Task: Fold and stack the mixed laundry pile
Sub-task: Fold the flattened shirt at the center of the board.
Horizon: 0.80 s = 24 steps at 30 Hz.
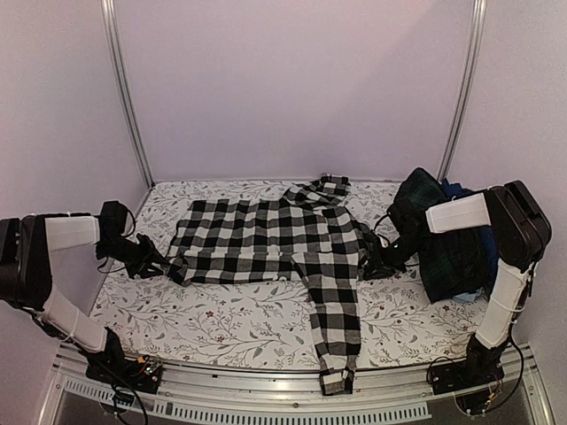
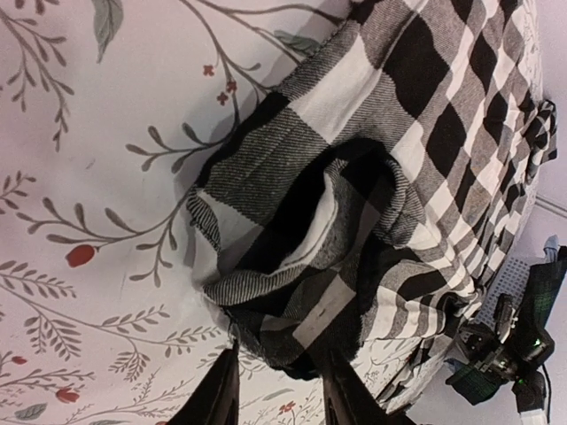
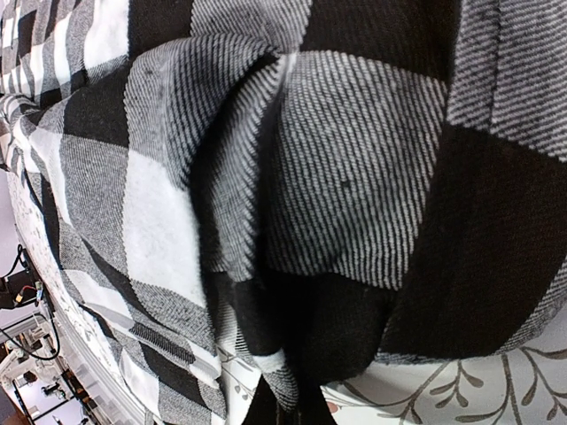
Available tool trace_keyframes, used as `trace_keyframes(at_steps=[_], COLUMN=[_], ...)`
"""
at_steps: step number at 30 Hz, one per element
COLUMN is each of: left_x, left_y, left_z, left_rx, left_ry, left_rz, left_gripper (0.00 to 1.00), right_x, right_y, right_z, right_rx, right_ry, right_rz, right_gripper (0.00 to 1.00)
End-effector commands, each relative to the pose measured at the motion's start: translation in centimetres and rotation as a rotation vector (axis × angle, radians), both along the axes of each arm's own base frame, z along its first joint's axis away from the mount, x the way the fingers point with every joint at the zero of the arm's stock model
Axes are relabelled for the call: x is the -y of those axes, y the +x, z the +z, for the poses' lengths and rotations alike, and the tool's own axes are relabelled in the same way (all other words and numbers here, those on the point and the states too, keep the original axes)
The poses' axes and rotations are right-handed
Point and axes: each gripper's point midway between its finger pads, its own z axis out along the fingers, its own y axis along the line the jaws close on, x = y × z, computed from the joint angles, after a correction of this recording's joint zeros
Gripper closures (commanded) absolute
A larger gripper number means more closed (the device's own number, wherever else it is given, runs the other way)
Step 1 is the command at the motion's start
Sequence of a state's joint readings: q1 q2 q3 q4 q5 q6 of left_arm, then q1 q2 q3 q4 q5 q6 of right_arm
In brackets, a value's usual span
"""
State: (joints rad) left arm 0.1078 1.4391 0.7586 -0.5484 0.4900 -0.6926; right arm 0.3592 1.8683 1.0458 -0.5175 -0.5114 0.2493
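The black-and-white checked shirt [image 1: 266, 235] lies spread flat across the middle of the floral covering, with one sleeve [image 1: 338, 345] running down over the near edge. My left gripper [image 1: 159, 264] is at the shirt's left end; in the left wrist view its jaws [image 2: 282, 354] stand apart, with the bunched hem corner just ahead of the fingertips. My right gripper [image 1: 372, 261] is at the shirt's right side, and in the right wrist view it [image 3: 297, 398] is shut on a fold of the checked shirt [image 3: 354, 177]. The remaining laundry pile [image 1: 447, 235] is heaped at the right, with a dark green-navy plaid piece on top.
The floral-printed table covering [image 1: 221, 319] spans the whole work surface. Metal frame posts [image 1: 124, 97] rise at the back corners before a plain wall. The pile crowds my right arm's upper link [image 1: 461, 212].
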Motion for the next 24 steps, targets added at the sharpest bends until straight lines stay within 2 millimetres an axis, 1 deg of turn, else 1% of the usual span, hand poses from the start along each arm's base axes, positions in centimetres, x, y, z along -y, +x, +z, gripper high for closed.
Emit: trace_keyframes(at_steps=[1,4,6,9,12,15,17,19,20,22,23,24], left_x=[1.5,1.8,1.9,2.1,2.3,2.1,1.6,0.8,0.2,-1.2,-1.5,-1.4], left_y=[1.3,1.1,0.8,-0.2,-1.2,-1.6,-2.0,-2.4,-2.7,-2.7,-1.8,-0.7], left_z=[0.2,-0.5,-1.3,-3.0,-4.2,-4.3,-4.4,-4.6,-4.7,-4.5,-3.8,-2.6], left_rx=[-0.007,-0.051,-0.094,-0.17,-0.229,-0.248,-0.263,-0.272,-0.278,-0.258,-0.2,-0.127], left_ry=[-0.07,-0.039,-0.018,-0.016,-0.031,-0.021,0.01,0.024,0.031,0.034,0.015,0.002], left_rz=[-0.005,-0.032,-0.048,-0.059,-0.057,-0.052,-0.047,-0.025,-0.001,0.055,0.064,0.054], left_gripper=[0.68,0.67,0.67,0.71,0.73,0.73,0.88,0.97,1.0,1.0,0.97,0.89], right_x=[2.2,2.2,2.2,2.2,2.2,2.3,2.4,2.4,2.4,2.5,2.5,2.5], right_y=[-2.8,-2.7,-2.7,-2.6,-2.5,-2.4,-2.5,-2.5,-2.6,-2.7,-2.7,-2.7], right_z=[-2.4,-2.4,-2.5,-2.6,-2.6,-2.6,-2.6,-2.7,-2.8,-2.9,-2.9,-2.9], right_rx=[-0.123,-0.119,-0.12,-0.123,-0.121,-0.116,-0.118,-0.119,-0.121,-0.123,-0.123,-0.123], right_ry=[-0.113,-0.115,-0.115,-0.115,-0.119,-0.126,-0.129,-0.129,-0.13,-0.134,-0.133,-0.133], right_rz=[-0.009,-0.01,-0.012,-0.013,-0.013,-0.01,-0.011,-0.013,-0.014,-0.015,-0.015,-0.015], right_gripper=[1.0,1.0,1.0,1.0,1.0,1.0,1.0,1.0,1.0,1.0,1.0,1.0])
